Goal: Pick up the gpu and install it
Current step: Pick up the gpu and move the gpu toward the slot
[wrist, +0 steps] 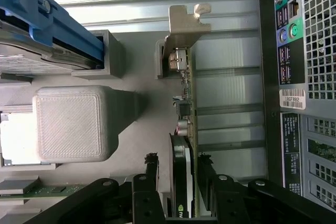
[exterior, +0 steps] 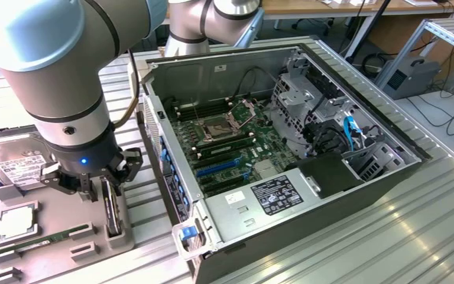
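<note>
Gripper [exterior: 109, 198] jaws wide, straddling the gpu [wrist: 185, 109], which stands on edge in its grey holder [exterior: 121, 238], directly between them. Risk: closing off-centre pinches the round cooler, tilting the card or jamming it in the holder.

The exterior view looks steeply down from above the counter [exterior: 385, 236] onto the open computer case [exterior: 290, 148] and the parts tray [exterior: 57, 208] at lower left, while the wrist view peers close past the jaws, sharing the tray's upright gpu [wrist: 187, 109] and the case's rear.
</note>
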